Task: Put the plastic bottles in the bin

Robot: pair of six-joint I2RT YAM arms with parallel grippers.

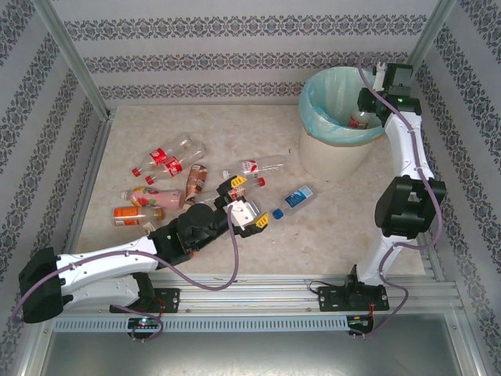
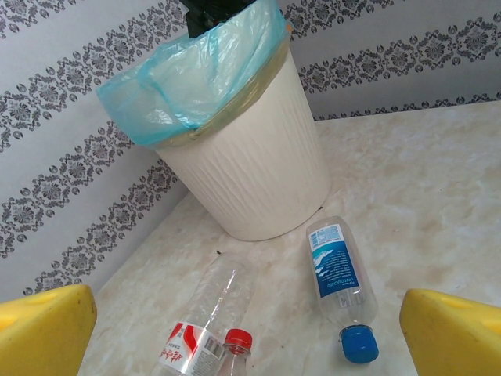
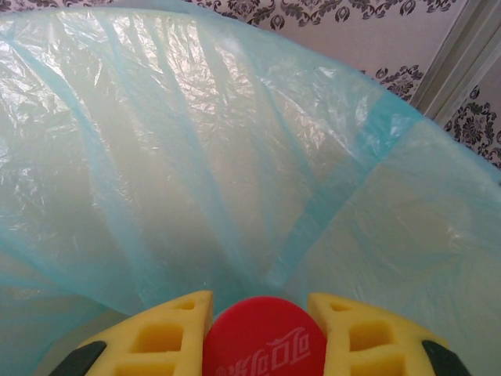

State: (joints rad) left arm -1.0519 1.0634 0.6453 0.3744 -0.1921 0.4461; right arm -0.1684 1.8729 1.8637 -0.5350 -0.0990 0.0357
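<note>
Bottles of clear plastic lie scattered over the left half of the desk [image 1: 344,231], and one more hangs in the mouth of the bin [image 1: 337,157] at the far right corner. The right jaws are closed on that one. In the right wrist view its red cap [image 3: 262,345], printed with white script, sits pinched between the right pads [image 3: 160,337] and touches both, with the turquoise liner [image 3: 235,157] spread behind it. From above, the held bottle [image 1: 361,121] shows a red label and sits inside the ring of the rim, toward its right side.

The left jaws stand wide open, high over the middle of the desk and facing the bin. In the left wrist view the left pads [image 2: 47,329] fill the two bottom corners, and two bottles lie on their sides on the desk between them. The blue-labelled bottle [image 2: 337,270] lies nearer the right-hand pad but apart from it. Its blue cap [image 2: 358,343] points toward the camera and its base lies near the foot of the bin. The red-and-white-labelled bottle [image 2: 196,329] lies nearer the left-hand pad. A second red cap [image 2: 237,341] lies just beside it at the bottom edge, and which bottle it belongs to is unclear.

Left of the open jaws, seen from above, lie the cola-labelled bottles [image 1: 168,157], a brown-labelled bottle [image 1: 196,182], a pink bottle [image 1: 160,197] and an orange bottle [image 1: 133,213], close together.
</note>
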